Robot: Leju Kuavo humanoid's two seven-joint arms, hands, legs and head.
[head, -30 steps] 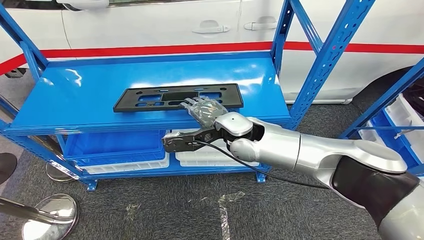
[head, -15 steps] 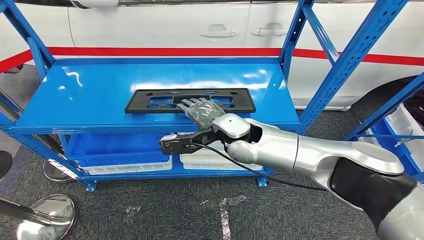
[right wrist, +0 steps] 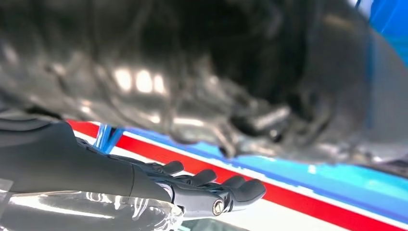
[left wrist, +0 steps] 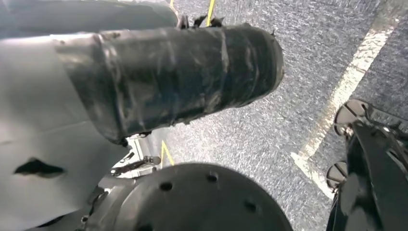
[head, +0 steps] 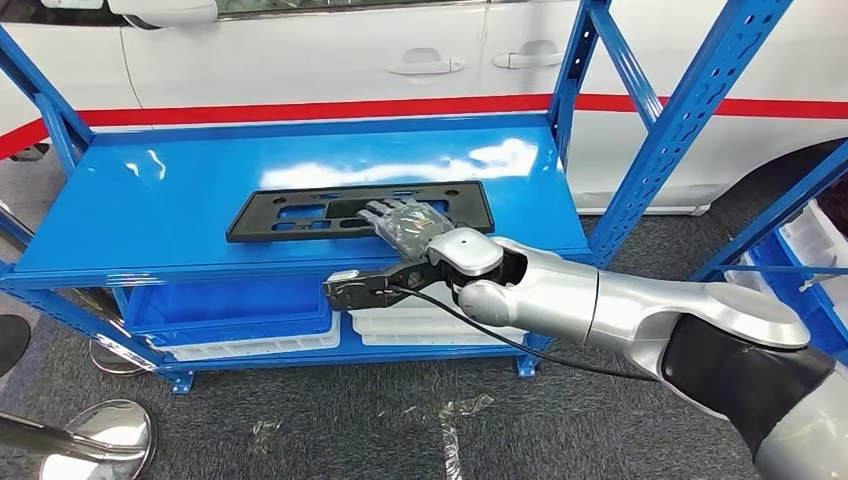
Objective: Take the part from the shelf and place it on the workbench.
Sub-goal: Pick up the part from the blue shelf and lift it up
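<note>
Part [head: 300,212], a flat black plastic frame with cut-out openings, is seen lying flat on the blue shelf [head: 150,215], near the front edge; it is judged to be light, thin and fairly stiff, though some flex along its length may be expected if it is lifted by one end; its smooth surface is judged somewhat slippery, and its flatness leaves little to get under, so the near long edge or the rim of an opening is judged the best place to take hold; a grip near the middle would keep it level. Right hand [head: 405,222] is held over the part's right portion, fingers stretched forward and in the air above the frame, palm down; in the right wrist view the fingers [right wrist: 211,185] are shown extended and only slightly spread, with the thumb apart; no closing around the part is shown, so the hand is judged to be hovering over it, not yet gripping. A white car [head: 300,50] with a red stripe stands behind the shelf.
</note>
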